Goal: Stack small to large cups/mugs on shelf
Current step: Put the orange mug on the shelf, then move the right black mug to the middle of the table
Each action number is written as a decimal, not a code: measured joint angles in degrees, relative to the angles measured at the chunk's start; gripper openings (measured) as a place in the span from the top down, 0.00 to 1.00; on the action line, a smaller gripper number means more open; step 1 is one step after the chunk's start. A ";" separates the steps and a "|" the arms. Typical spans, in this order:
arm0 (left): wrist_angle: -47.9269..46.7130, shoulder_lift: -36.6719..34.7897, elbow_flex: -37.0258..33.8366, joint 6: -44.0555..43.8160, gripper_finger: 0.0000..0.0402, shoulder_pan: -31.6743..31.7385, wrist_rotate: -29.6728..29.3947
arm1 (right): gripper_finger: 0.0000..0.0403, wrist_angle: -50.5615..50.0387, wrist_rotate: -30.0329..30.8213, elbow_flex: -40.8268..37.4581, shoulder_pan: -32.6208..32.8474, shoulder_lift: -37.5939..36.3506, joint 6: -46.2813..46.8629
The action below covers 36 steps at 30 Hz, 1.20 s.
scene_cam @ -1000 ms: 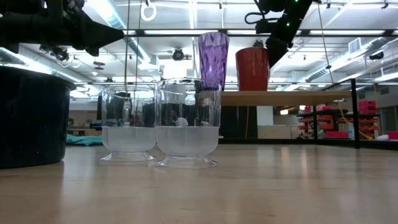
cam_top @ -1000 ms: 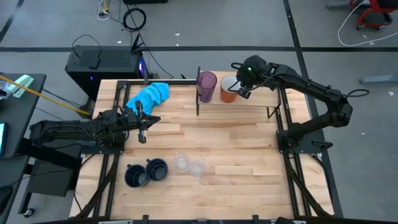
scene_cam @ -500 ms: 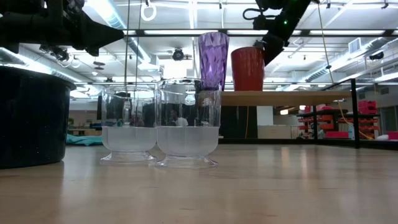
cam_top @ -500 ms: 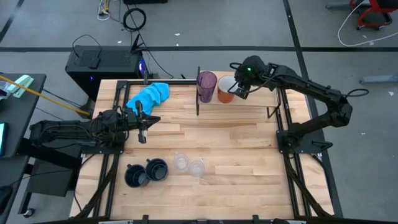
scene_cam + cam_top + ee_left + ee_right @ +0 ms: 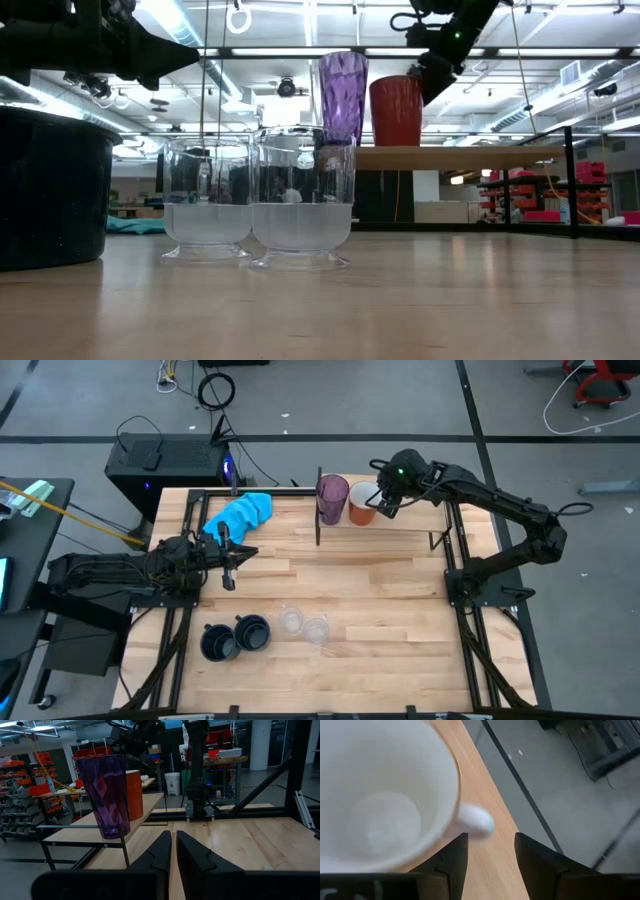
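Nearest the counter's (image 5: 380,610) front edge sit two dark navy mugs (image 5: 235,637), touching each other, with two small clear glasses (image 5: 304,626) just beside them. From table height the glasses (image 5: 258,200) fill the middle of the picture and one navy mug (image 5: 50,190) looms at its side; the overhead view shows both mugs whole.

Between these cups and the shelf (image 5: 385,525) lies a wide stretch of bare wood, open for moving. The left gripper (image 5: 228,555) waits over it, well short of the shelf, its fingers (image 5: 157,855) pressed nearly together and holding nothing.

At the counter's far edge the shelf carries the purple tumbler (image 5: 332,498) next to its dark upright panel (image 5: 319,510), and the orange mug (image 5: 364,504) just beside the tumbler. The left wrist view shows the tumbler (image 5: 105,795) in front and the orange mug (image 5: 134,794) partly behind it.

The right gripper (image 5: 385,502) hangs at the mug's outer side. Its fingers (image 5: 451,855) stand apart, straddling the white handle (image 5: 475,819) without visibly clamping it; the right wrist view shows the white interior (image 5: 380,795) and the shelf edge close beside.

A blue cloth (image 5: 240,513) lies beyond the shelf's panel end.
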 joint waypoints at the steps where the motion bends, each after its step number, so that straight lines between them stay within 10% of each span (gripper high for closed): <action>1: 0.00 -0.01 0.01 -0.01 0.92 0.00 0.00 | 0.58 -1.48 1.07 0.29 0.00 -0.41 0.17; 15: 0.00 0.00 0.01 0.00 0.91 0.01 0.00 | 0.62 -15.50 -9.56 0.74 6.88 -8.64 22.15; 33: 0.05 0.01 -0.01 -0.24 0.91 0.01 0.00 | 0.66 23.02 -5.02 -16.16 30.82 -8.79 20.18; 36: 2.16 0.01 -0.01 -10.68 0.90 -0.13 0.96 | 0.66 24.74 -5.02 -17.67 32.66 -8.79 19.74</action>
